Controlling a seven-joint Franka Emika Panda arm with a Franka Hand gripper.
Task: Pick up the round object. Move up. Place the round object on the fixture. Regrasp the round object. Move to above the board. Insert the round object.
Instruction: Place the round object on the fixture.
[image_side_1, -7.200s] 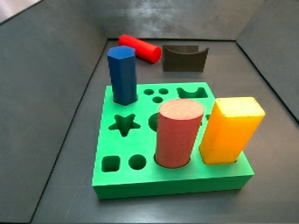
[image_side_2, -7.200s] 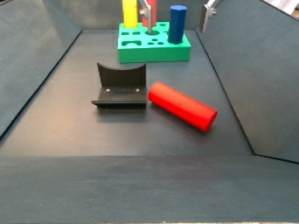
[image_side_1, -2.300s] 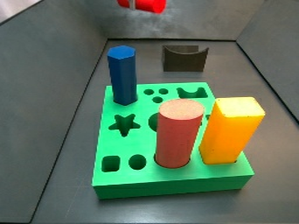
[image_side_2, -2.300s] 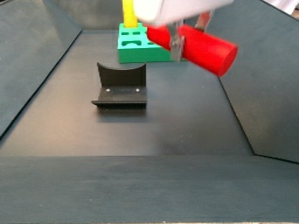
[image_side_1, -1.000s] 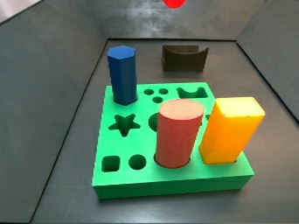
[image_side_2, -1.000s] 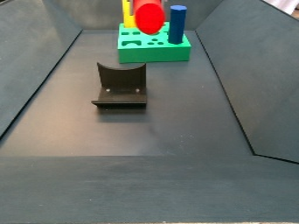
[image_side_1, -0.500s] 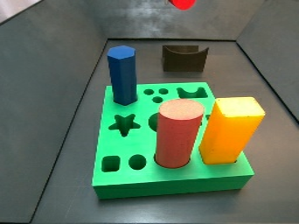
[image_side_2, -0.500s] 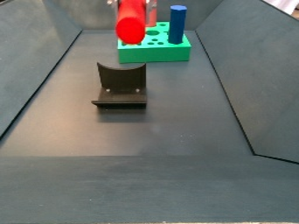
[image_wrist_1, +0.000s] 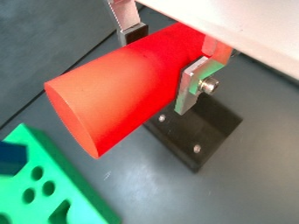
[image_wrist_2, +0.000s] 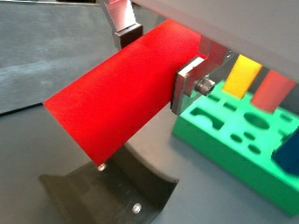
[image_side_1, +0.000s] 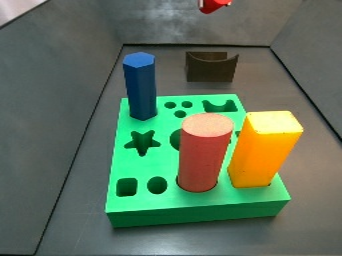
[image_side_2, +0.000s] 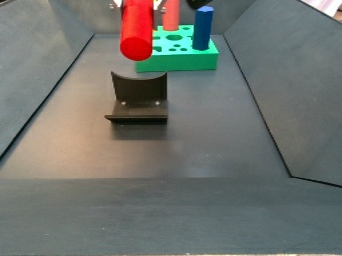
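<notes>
My gripper (image_wrist_1: 166, 57) is shut on the round object (image_wrist_1: 122, 101), a red cylinder gripped across its body by the silver fingers (image_wrist_1: 197, 80). It also shows in a wrist view (image_wrist_2: 122, 96). In a side view the round object (image_side_2: 136, 28) hangs in the air above the fixture (image_side_2: 138, 97), well clear of it. In a side view only its end (image_side_1: 214, 5) shows at the top edge, above the fixture (image_side_1: 211, 66). The fixture lies below the cylinder in both wrist views (image_wrist_1: 193, 136) (image_wrist_2: 111, 197). The green board (image_side_1: 174, 130) (image_side_2: 181, 58) (image_wrist_2: 233, 140) stands apart.
The board holds a blue hexagonal peg (image_side_1: 139, 85), a thick salmon-pink cylinder (image_side_1: 203, 150) and a yellow block (image_side_1: 263, 148). Sloping grey walls (image_side_2: 267, 60) close in the floor on both sides.
The gripper has lifted the round object off the floor and carried it sideways to above the fixture. The cylinder has also turned, now pointing more downward.
</notes>
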